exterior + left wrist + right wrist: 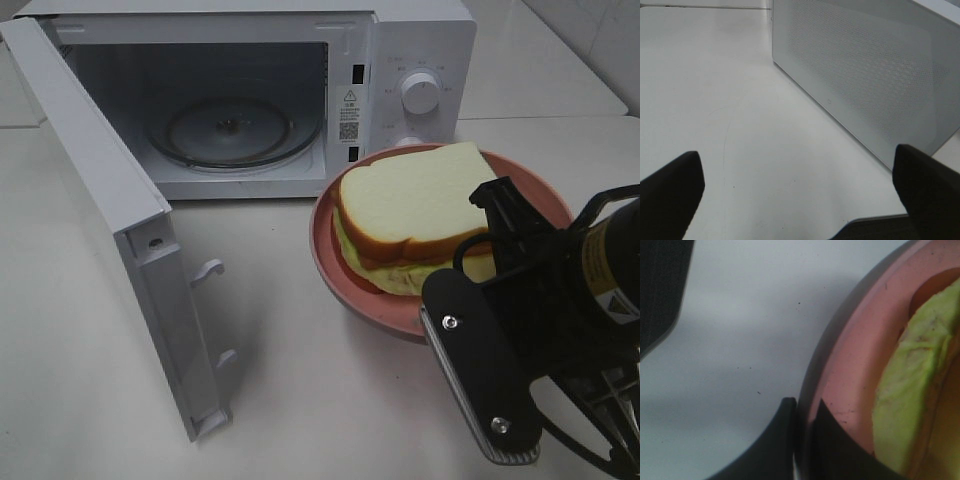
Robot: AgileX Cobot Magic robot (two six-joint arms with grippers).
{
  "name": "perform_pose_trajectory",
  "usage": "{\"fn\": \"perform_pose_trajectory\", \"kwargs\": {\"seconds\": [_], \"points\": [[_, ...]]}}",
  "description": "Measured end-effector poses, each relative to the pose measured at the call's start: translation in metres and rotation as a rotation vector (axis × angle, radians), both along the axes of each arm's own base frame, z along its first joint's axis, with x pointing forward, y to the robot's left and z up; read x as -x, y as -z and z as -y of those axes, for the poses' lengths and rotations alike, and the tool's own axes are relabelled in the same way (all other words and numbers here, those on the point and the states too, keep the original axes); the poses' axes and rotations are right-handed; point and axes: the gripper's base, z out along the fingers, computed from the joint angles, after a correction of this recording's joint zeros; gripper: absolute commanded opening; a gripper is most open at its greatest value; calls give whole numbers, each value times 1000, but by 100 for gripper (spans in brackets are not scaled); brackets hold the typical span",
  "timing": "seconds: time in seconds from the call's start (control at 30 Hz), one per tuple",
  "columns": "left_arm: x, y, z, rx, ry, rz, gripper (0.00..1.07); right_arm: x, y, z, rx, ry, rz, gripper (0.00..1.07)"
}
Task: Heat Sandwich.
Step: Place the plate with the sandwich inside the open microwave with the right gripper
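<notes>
The sandwich (415, 205), thick white bread with an orange-brown crust and pale yellow-green filling (905, 410), lies on a round pink plate (325, 240) just in front of the microwave's control panel. My right gripper (802, 435) is shut on the plate's near rim (840, 390), one finger inside and one outside; in the exterior high view it (432, 305) reaches in from the lower right. The white microwave (420, 40) stands open, its glass turntable (230, 130) bare. My left gripper (800, 200) is open over the bare table beside the door's outer face (865, 75), holding nothing.
The microwave door (120, 230) swings far out to the left front, with its latch hooks (208, 270) facing the plate. A timer knob (421, 93) sits on the panel. White tabletop (300, 380) lies between door and plate.
</notes>
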Motion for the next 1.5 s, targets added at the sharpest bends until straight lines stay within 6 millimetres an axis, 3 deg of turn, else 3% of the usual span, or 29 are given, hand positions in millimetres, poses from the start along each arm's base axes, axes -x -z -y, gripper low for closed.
{"fn": "perform_pose_trajectory", "kwargs": {"seconds": [0.83,1.1,1.5], "points": [[0,0,0,0,0,0,97,-2,1,-11,8,-297,25,0],[0,0,0,0,0,1,97,-21,12,1,5,-290,-34,0],[0,0,0,0,0,1,97,-43,10,16,-49,-364,21,0]]}}
